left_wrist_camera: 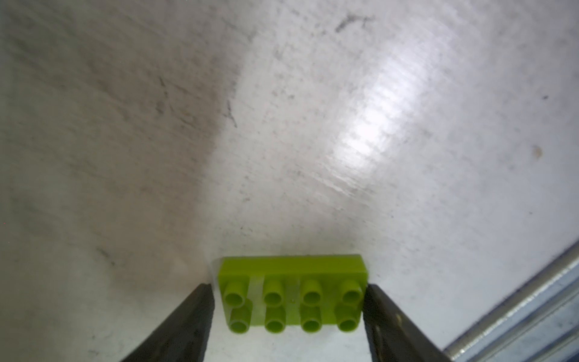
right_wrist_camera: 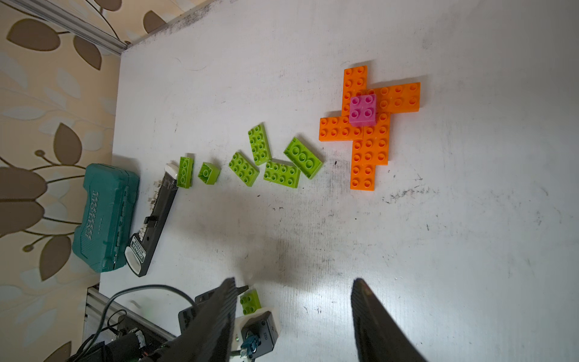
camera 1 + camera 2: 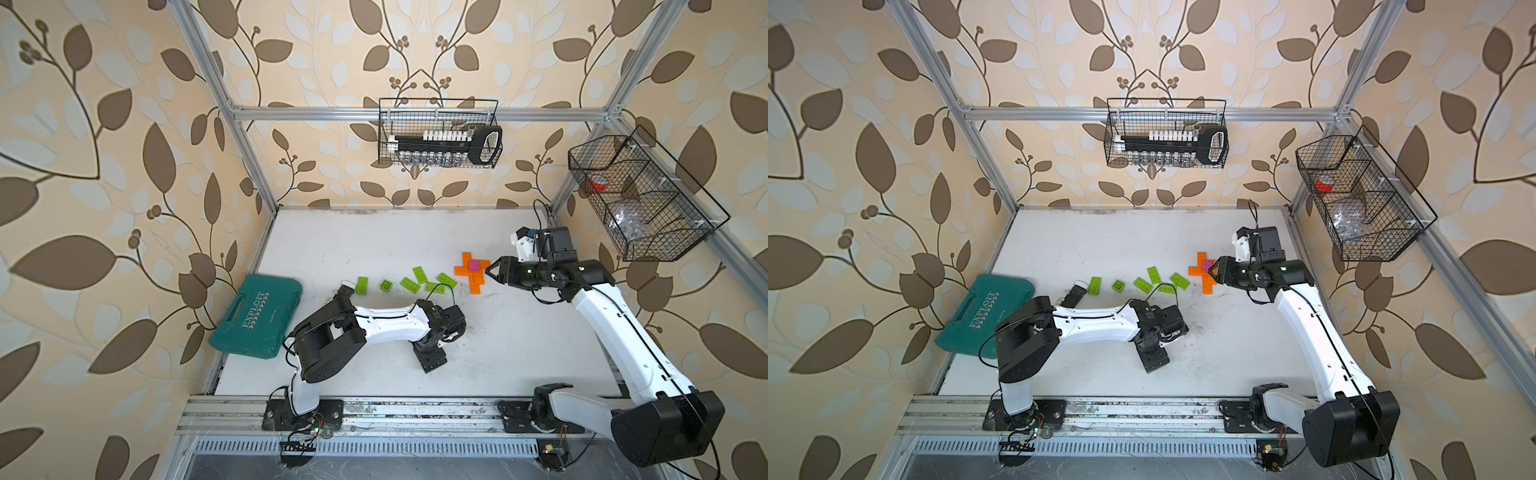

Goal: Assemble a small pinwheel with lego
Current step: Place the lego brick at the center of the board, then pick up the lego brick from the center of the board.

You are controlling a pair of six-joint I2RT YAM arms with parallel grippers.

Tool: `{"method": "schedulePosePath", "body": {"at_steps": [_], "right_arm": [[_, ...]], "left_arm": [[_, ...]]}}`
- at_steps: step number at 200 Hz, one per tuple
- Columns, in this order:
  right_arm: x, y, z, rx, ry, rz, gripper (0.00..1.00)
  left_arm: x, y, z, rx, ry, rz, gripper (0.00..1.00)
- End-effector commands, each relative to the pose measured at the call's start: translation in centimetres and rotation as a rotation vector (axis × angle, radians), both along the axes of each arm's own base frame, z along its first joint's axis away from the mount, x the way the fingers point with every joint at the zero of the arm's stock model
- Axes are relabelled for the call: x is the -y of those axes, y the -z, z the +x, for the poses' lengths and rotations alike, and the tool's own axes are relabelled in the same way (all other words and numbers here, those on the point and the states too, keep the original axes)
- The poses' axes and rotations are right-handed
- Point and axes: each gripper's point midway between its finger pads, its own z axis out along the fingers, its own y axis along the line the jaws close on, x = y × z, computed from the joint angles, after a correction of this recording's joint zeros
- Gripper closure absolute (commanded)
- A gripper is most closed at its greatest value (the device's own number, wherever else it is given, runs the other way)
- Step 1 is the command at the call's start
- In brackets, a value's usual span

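Observation:
An orange lego cross (image 3: 474,284) lies flat at the table's back right, with a small pink square brick (image 3: 473,264) on its middle; the right wrist view shows both, orange (image 2: 369,147) and pink (image 2: 362,110). Several loose lime-green bricks (image 3: 409,284) lie in a row to its left. My left gripper (image 1: 288,294) points down at the table's middle (image 3: 432,363). Its jaws stand on either side of a lime-green oblong brick (image 1: 291,269) that rests on the table, with a thin gap at one finger. My right gripper (image 2: 294,297) hovers open and empty just right of the cross (image 3: 492,270).
A teal tool case (image 3: 257,318) lies at the left edge, half off the table. A black socket rail (image 2: 156,213) lies beside it, next to the leftmost green brick (image 2: 185,171). Wire baskets (image 3: 438,133) hang on the back and right walls.

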Motion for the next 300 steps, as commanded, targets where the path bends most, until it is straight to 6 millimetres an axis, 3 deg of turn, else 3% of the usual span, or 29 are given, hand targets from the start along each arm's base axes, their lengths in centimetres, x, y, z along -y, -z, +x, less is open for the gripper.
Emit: {"method": "schedulePosePath", "body": {"at_steps": [1, 43, 135, 157, 178, 200, 227, 259, 300], "right_arm": [[-0.1, 0.5, -0.2, -0.008, -0.015, 0.004, 0.45], [-0.4, 0.7, 0.0, -0.017, -0.023, 0.019, 0.45], [0.3, 1.4, 0.0, -0.029, 0.017, -0.013, 0.45], [0.3, 1.8, 0.1, -0.031, 0.025, -0.063, 0.45], [-1.2, 2.2, -0.1, -0.026, -0.022, -0.172, 0.44], [-3.7, 3.5, -0.4, -0.043, -0.12, -0.281, 0.44], [-6.8, 6.0, -0.1, -0.103, -0.242, -0.342, 0.46], [-9.5, 9.3, 1.4, -0.211, -0.338, -0.357, 0.51], [-10.2, 12.2, 5.0, -0.295, -0.356, -0.421, 0.57]], "left_arm": [[-0.4, -1.0, 0.6, 0.042, 0.001, 0.014, 0.19], [-0.9, -1.0, 0.9, 0.067, -0.028, 0.031, 0.11], [-2.5, -1.8, 0.5, 0.075, -0.089, 0.021, 0.12], [-1.9, -3.1, 0.3, 0.07, -0.11, -0.034, 0.12], [-1.0, -5.7, 0.4, 0.054, -0.159, -0.165, 0.11], [-1.0, -8.6, 1.9, 0.006, -0.29, -0.352, 0.11], [-2.7, -12.3, 5.0, -0.015, -0.486, -0.59, 0.1], [-5.9, -12.8, 8.5, -0.026, -0.707, -0.682, 0.1], [-8.6, -13.2, 11.2, -0.042, -0.881, -0.778, 0.12]]}}
